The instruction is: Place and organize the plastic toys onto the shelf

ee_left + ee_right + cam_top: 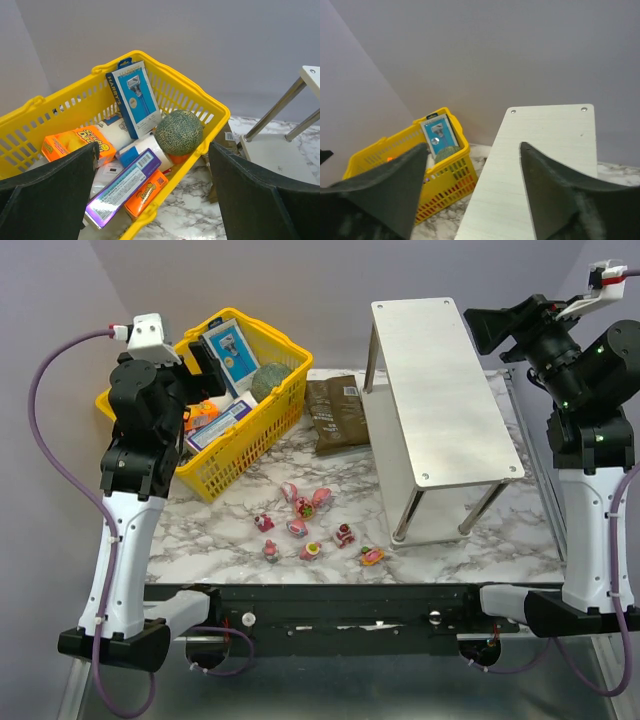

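Nine plastic toys [297, 528], mostly pink and red, lay in a loose group on the marble desk [200, 530], in the near middle part of it. One of them, with yellow and orange parts, lay nearest to the front edge, on the right side of the group. All of them were on the desk surface, just to the left of the front legs of the shelf [445, 390] and not touching it. The shelf stood on the right half of the desk, with two flat silver-white boards, one above the other, on thin metal legs.

A brown packet [335, 410] lay flat behind the toys, just beside the left side of the shelf. A yellow basket [240, 455] stood at the far left. Inside it we saw a blue razor box [134, 97] standing upright, a round green melon [178, 131] touching its lower right corner, and orange and purple packets lying lower.

The left tool [152, 150] hung above the basket with its fingers wide apart and nothing between them. The right tool [472, 150] was raised high at the far right, above the top board of the shelf, pointing left toward the basket. Its fingers were also spread wide and held nothing. Both tools were well apart from the toys.
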You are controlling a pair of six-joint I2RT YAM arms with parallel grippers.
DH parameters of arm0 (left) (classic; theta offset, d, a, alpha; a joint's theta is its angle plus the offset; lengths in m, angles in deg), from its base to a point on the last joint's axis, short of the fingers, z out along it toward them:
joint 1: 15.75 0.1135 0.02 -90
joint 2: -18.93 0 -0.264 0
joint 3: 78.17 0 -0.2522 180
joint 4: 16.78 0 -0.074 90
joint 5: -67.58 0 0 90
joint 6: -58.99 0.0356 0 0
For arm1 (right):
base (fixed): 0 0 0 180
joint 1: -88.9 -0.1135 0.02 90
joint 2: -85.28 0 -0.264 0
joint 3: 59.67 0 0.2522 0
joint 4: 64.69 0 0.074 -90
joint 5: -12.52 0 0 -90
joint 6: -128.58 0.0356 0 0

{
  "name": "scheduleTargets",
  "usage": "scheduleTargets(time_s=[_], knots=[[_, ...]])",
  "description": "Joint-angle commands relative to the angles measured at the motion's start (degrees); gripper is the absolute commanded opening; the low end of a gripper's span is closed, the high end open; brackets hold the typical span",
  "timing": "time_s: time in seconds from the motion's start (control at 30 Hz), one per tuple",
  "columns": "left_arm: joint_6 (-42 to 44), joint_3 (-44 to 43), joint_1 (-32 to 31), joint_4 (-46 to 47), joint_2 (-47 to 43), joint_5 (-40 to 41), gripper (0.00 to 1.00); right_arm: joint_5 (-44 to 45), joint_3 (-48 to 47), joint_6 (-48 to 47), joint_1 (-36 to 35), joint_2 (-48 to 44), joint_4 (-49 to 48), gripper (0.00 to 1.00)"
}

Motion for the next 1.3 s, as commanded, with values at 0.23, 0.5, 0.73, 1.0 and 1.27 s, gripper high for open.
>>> scheduleTargets(time_s=[0.23,0.5,0.73,1.0,1.27], knots=[[0.91,5.52,0.17,2.78,-3.54,-2.56,0.99,1.05,1.59,-0.69,0.00,-2.53,3.05,1.00],[0.73,7.55,0.17,2.52,-4.86,-4.06,0.99,-7.82,-2.71,-2.26,-0.53,0.80,7.61,1.00],[-1.19,6.93,0.17,-2.14,-3.72,-9.07,0.99,0.50,-3.42,-13.95,-20.87,3.01,13.25,1.00],[-4.10,8.34,0.17,-6.36,-4.59,-11.97,0.99,12.03,2.12,-17.56,-38.48,6.96,12.81,1.00],[-7.35,10.27,0.17,-7.33,-9.51,-1.96,0.99,25.98,3.17,-20.55,-52.73,18.36,14.04,0.98]])
